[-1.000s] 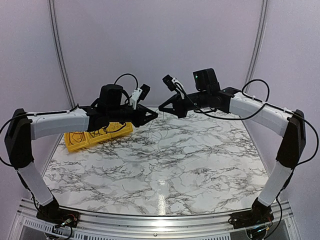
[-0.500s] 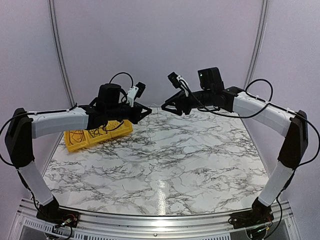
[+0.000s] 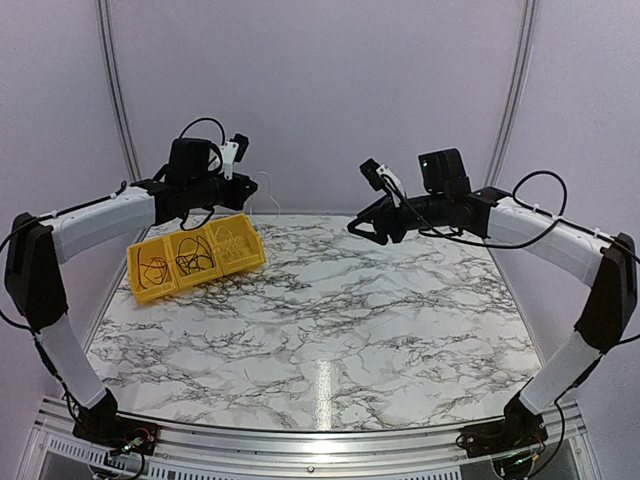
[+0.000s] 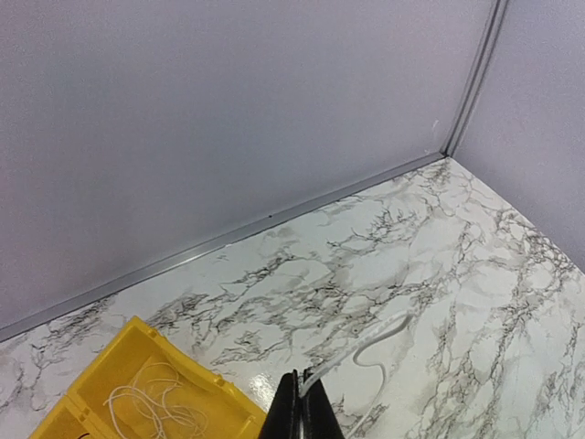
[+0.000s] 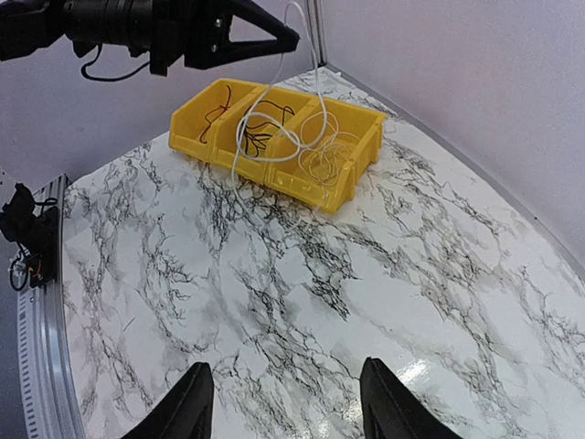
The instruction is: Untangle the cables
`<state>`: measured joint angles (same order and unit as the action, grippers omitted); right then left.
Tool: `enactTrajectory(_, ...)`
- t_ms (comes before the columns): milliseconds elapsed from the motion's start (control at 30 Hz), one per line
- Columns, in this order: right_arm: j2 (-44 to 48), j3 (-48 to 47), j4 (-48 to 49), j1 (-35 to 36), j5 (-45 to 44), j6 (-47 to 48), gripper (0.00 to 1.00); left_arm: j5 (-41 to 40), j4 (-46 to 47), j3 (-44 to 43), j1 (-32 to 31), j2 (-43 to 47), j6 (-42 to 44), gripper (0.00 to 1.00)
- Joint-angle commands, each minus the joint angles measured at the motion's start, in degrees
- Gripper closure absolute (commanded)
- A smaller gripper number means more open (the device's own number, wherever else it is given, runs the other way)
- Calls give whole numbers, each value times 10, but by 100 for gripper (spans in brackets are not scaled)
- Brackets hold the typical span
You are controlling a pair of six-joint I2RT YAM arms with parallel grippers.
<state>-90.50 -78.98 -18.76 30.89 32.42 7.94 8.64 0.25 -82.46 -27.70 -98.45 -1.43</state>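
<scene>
My left gripper (image 3: pixel 252 193) is raised over the far left of the table, shut on a thin pale cable (image 4: pixel 367 342). In the left wrist view the closed tips (image 4: pixel 302 386) pinch its end. From the right wrist, the left gripper (image 5: pixel 281 38) shows with the pale cable (image 5: pixel 239 128) dangling in loops over the yellow bin (image 5: pixel 352 174). Black cables (image 3: pixel 193 257) lie coiled in the bin's compartments, and a pale coil (image 5: pixel 331 151) fills the end one. My right gripper (image 3: pixel 356 226) hangs open and empty above the marble; its fingers (image 5: pixel 189 409) stand wide apart.
The yellow three-compartment bin (image 3: pixel 137 288) sits at the table's far left, near the back wall. The white marble tabletop (image 3: pixel 330 320) spreads in front of both arms. Grey walls close in behind and at the sides.
The two grippers, close together at mid-table a second ago, have parted. My left arm swung left and back toward the bin with the pale cable. My right gripper opened and drew right.
</scene>
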Motion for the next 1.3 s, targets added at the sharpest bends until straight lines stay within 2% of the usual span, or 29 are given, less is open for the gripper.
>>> enactTrajectory(0, 28, 9, -4, 1, -22, 19, 45, -41, -57, -53, 29, -19, 11, 100)
enactTrajectory(233, 46, 28, -6, 1, -41, 34, 44, -55, -83, -100, 66, -48, 35, 100)
enactTrajectory(633, 80, 67, -27, 1, -69, 60, 43, -82, -83, -149, 99, -159, 47, 100)
enactTrajectory(967, 102, 97, -30, 0, -72, 66, 43, -291, -84, -154, 101, -205, 42, 100)
enactTrajectory(1067, 102, 99, -31, 1, -71, 66, 43, -327, -84, -154, 101, -209, 41, 100)
enactTrajectory(1133, 103, 100, -31, 0, -70, 66, 43, -329, -85, -155, 101, -212, 47, 100)
enactTrajectory(1267, 103, 103, -30, 0, -70, 67, 43, -268, -90, -149, 101, -215, 47, 100)
